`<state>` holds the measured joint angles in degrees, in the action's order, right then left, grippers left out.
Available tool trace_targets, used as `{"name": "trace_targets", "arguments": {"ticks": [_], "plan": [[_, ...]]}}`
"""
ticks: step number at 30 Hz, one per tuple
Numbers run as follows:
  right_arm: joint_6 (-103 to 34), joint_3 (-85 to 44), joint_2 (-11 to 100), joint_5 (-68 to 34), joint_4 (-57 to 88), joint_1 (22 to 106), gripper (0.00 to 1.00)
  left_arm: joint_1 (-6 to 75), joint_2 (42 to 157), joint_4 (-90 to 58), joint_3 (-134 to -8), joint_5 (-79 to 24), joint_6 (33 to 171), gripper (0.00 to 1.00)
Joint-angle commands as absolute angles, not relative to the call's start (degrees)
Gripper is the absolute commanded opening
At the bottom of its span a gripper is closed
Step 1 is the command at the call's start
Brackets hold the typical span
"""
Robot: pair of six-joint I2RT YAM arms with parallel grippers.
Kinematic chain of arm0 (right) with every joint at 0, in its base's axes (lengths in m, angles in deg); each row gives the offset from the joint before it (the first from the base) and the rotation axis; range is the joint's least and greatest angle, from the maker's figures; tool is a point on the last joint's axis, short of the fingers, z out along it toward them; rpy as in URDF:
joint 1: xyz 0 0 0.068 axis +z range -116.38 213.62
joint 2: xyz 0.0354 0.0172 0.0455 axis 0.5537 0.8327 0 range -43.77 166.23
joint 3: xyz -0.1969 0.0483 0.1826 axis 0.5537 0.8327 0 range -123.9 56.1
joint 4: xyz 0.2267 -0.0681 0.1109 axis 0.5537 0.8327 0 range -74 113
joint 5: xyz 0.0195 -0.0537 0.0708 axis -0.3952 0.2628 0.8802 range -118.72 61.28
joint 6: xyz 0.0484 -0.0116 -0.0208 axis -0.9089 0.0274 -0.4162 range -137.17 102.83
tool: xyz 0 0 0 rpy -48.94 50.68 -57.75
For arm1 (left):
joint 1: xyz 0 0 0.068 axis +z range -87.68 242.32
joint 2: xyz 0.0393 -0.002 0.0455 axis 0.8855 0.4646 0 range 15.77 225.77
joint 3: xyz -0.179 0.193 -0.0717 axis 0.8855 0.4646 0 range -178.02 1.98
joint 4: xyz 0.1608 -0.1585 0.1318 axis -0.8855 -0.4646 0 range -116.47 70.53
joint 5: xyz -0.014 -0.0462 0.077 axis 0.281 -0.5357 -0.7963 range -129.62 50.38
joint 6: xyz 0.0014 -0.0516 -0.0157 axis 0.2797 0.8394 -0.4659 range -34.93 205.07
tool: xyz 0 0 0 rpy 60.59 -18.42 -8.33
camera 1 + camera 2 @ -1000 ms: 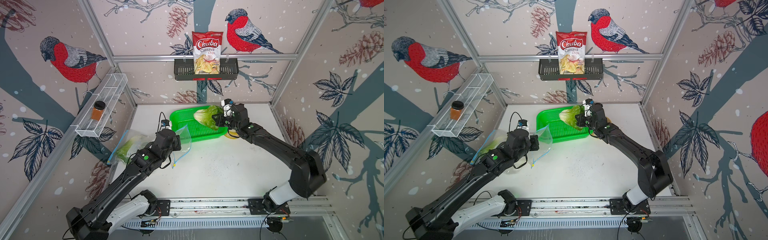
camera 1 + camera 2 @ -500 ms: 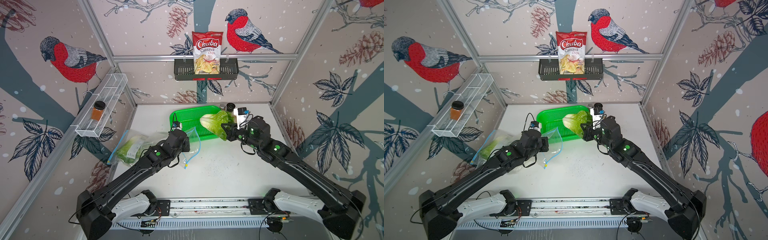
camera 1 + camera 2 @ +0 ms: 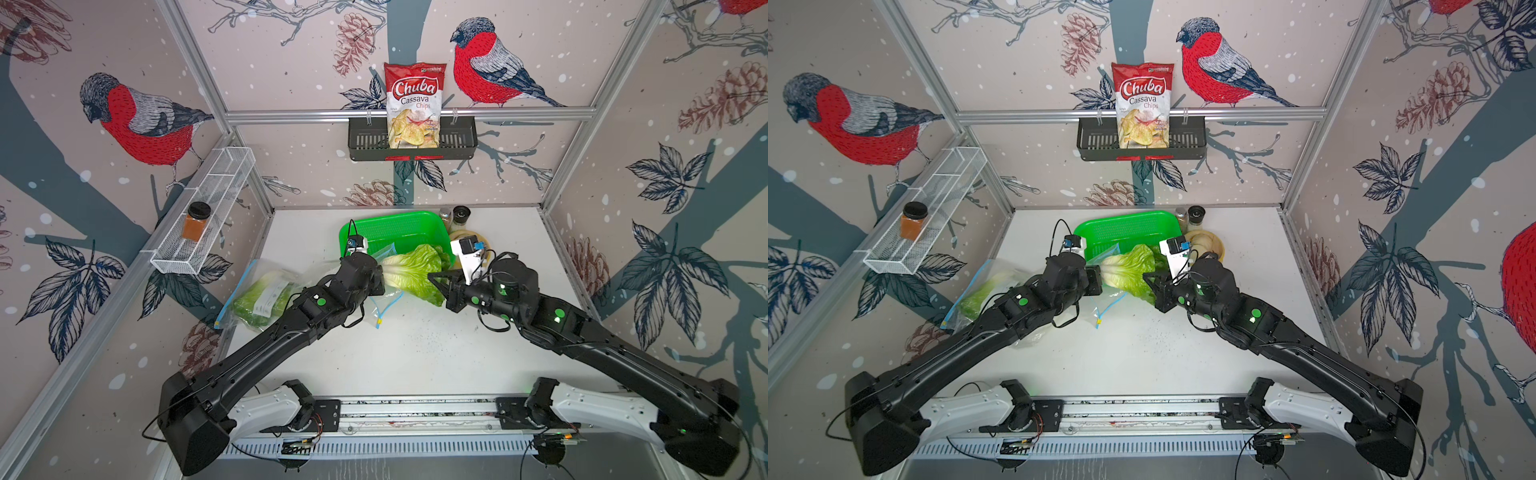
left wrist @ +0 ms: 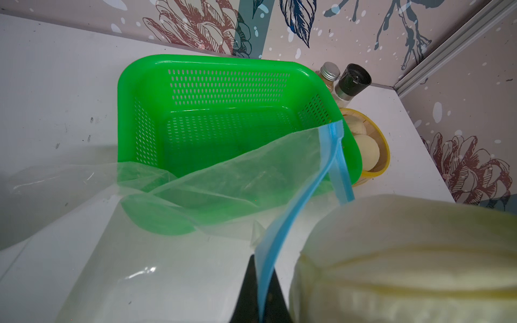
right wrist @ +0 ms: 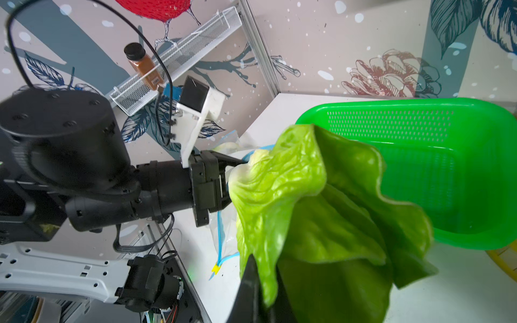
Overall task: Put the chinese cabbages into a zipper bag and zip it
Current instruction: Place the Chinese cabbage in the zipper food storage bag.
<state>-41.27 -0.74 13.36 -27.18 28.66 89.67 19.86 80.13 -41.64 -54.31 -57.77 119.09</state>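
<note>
In both top views, holds one chinese cabbage [image 3: 412, 269] by its leaf tips in the right gripper [image 3: 437, 277], jaws clamped on the leaves. Has carried it out of the green basket [image 3: 390, 217] within the last second and hangs it now just in front of that basket, pale base turned toward the left gripper [image 3: 1097, 279]. Has also brought the zipper bag [image 3: 1109, 302] in from the left arm's side of the basket, setting its mouth close to the cabbage base. Leaves a second bag [image 3: 261, 296], greens already inside, well off to the left arm's side of the basket.

In the left wrist view, pinches the blue zip strip [image 4: 282, 240] of the zipper bag, jaws shut tight on it, film sagging across the near edge of the basket, now empty. Shows the ribbed cabbage base just beside the strip, not yet inside the mouth.

In the right wrist view, confirms the clamp on a single leaf edge, nothing left in the basket behind the cabbage.

Points, most likely, to picking being over and insertion being the step in hand. Calls for a wider mouth first, with only one lip gripped and the film slack.
</note>
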Motion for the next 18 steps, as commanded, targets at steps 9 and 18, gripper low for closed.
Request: {"name": "trace_targets", "arguments": {"ticks": [9, 18], "plan": [[-33.4, -0.9, 15.5, -35.8, 30.6, 92.9, 0.00, 19.9, 78.2, -40.2, -57.9, -55.1, 117.1, 0.00], [-31.3, -5.2, 20.5, -33.6, 24.2, 97.0, 0.00, 19.8, 78.6, -39.7, -58.9, -50.3, 117.4, 0.00]]}}
